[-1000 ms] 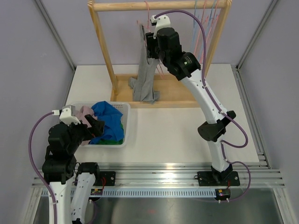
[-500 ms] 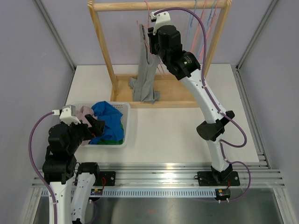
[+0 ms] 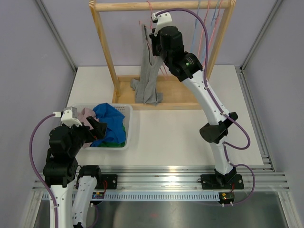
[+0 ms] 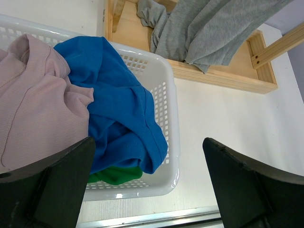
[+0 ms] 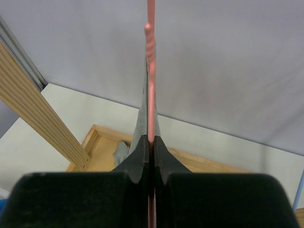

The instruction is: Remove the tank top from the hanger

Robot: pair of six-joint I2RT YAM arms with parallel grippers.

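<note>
- Grey jersey: the tank top (image 3: pixel 147 76) hangs from a thin pink hanger (image 5: pixel 150 57) on the wooden rack (image 3: pixel 105 52), at 12 o'clock on the table (image 3: pixel 180 128). Its lower hem lies bunched on the rack's base board (image 3: pixel 178 95).
- Right gripper (image 5: pixel 151 142): raised to the hanger, just under the top bar. In the wrist view the two fingers are pressed together on the pink hanger wire, with grey fabric directly behind the wire. Whether a strap is also pinched cannot be told.
- Left gripper (image 4: pixel 149 180): spread wide and holding nothing, parked over the white basket (image 4: pixel 168 109) at 8 o'clock. The basket contains a blue garment (image 4: pixel 118 109), a pale pink garment (image 4: pixel 38 104) and a green garment (image 4: pixel 114 175).
- Handling, garment: judged light, soft and limp. It offers no stiffness, so it drapes and stretches when pulled and follows any point that is gripped.
- Handling, hanger: judged light and free to swing on the bar, so a sideways pull is likely to move the hanger with the cloth.
- Where to grip: take a strap at the shoulder, near the hanger end, and slide it outward off the arm. Alternatively, steady the hanger with one gripper and pull the body fabric downward toward 6 o'clock.
- Risk: a strap may snag on the hanger end, or the hanger may lift off the bar.
</note>
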